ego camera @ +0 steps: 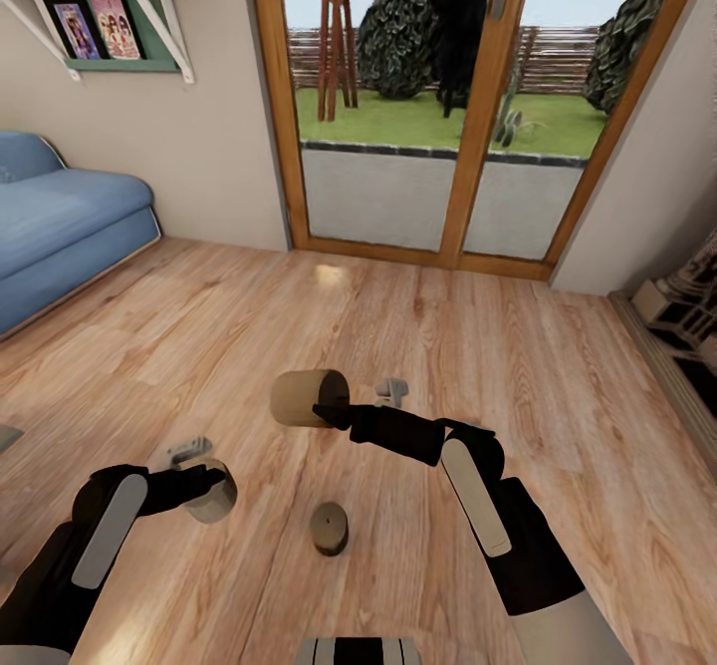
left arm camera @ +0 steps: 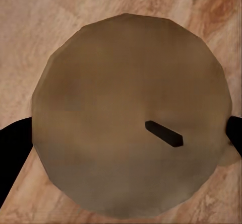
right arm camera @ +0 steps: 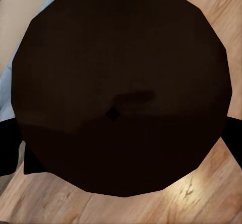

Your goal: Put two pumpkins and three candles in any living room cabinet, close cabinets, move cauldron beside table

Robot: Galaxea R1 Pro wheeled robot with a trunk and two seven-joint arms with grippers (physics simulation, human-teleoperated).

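Head view: the right gripper is clamped on a candle, lifted above the wooden floor and tilted on its side. The left gripper grasps a second candle low at the left. A third candle stands upright on the floor between the two arms, free of both. A blue sofa sits at the left wall; a glass door faces the garden.

Left wrist view: the candle's round tan end with its dark wick sits between the dark fingers, touching both.

Right wrist view: a shadowed round candle end lies between the fingers, above the floor.
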